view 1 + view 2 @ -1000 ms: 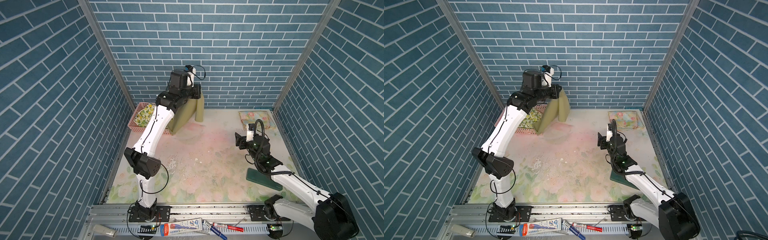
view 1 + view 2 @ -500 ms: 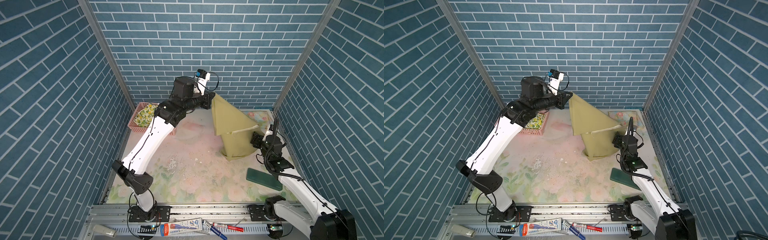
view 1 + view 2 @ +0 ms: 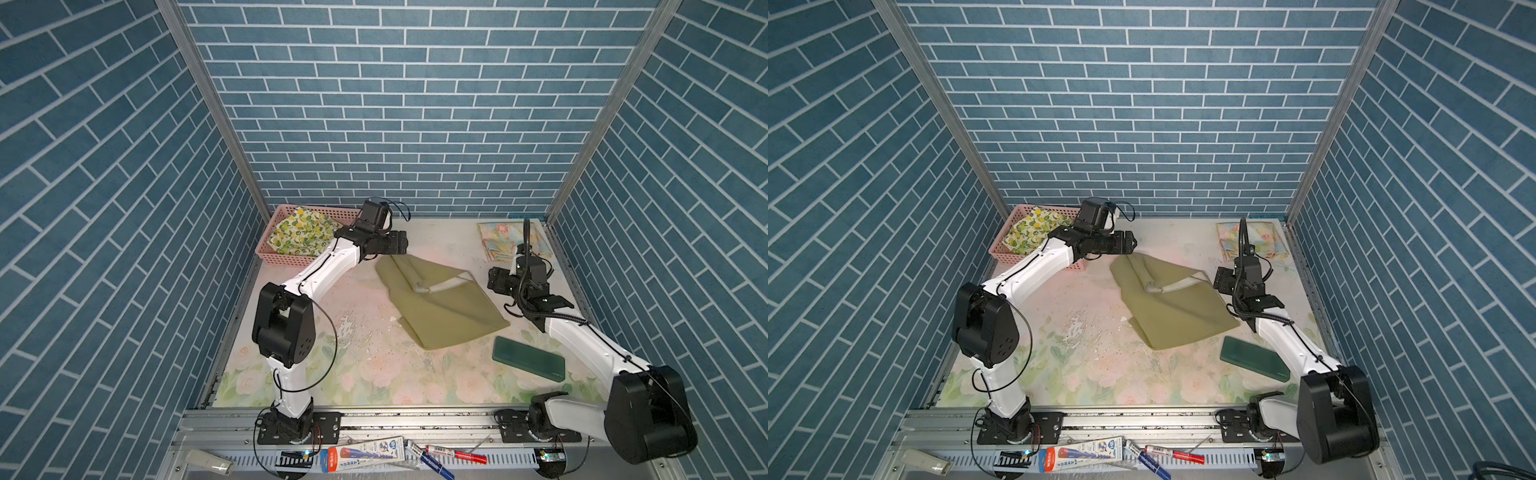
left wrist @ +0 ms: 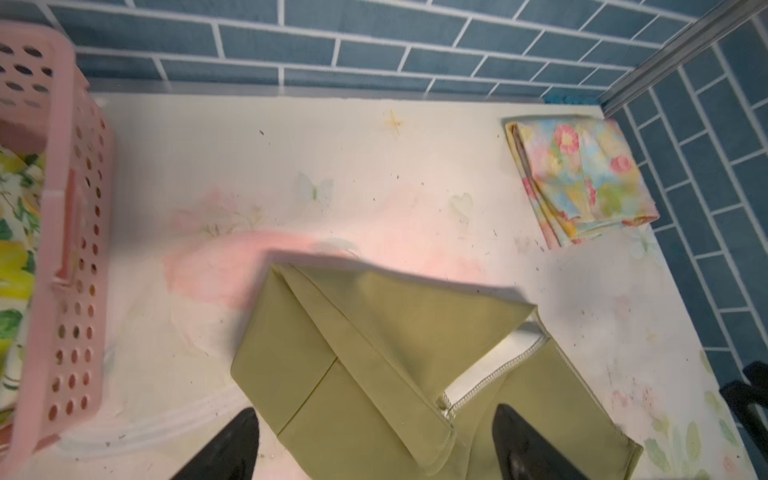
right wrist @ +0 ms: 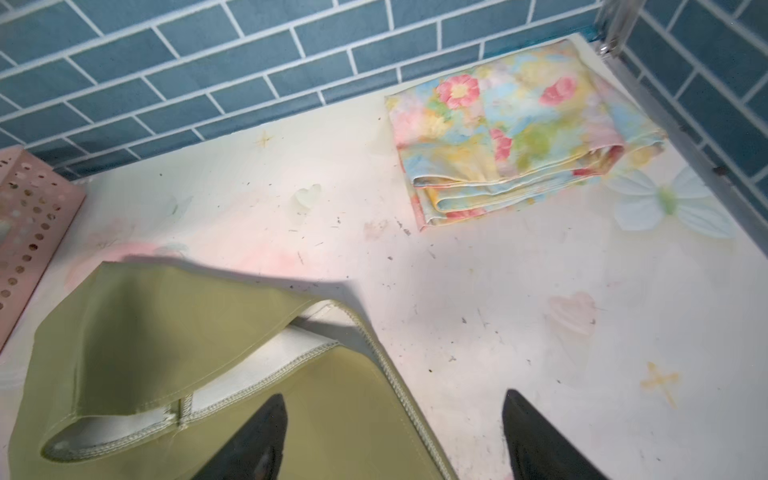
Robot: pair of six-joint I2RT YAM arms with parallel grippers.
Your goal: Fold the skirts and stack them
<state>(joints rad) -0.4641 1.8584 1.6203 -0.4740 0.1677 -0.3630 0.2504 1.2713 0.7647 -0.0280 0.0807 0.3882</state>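
The olive green skirt (image 3: 440, 303) lies loose on the middle of the worktop (image 3: 332, 374), towards the right. It is partly doubled over, with one flap turned back so that its pale, stitched lining shows. That is a rumpled heap, not a tidy fold. Neither arm has hold of it. The left gripper (image 4: 376, 409) hangs over the skirt's far end with its jaws apart and nothing between them. The right gripper (image 5: 395, 440) stands by the skirt's right edge, jaws likewise spread and empty.

Well beyond it, in the back right corner, the pastel floral skirt (image 5: 511, 141) sits folded into a neat packet. I take that as the start of the stack. The lemon-print skirt (image 3: 301, 230) is bunched in the pink basket (image 3: 1000, 249) at the back left.

So I would put the job at about a third done. One skirt is folded. The olive one needs flattening, folding and carrying onto the floral one, and the lemon one is not yet begun.

From the wrist cameras the bases of the fingers are cut off at the frame edge and the olive cloth is a little blurred. I cannot say for certain whether either gripper brushes the fabric. The left arm covers the near corner of the basket. A dark green block (image 3: 528, 357) lies near the front right, just clear of the skirt.
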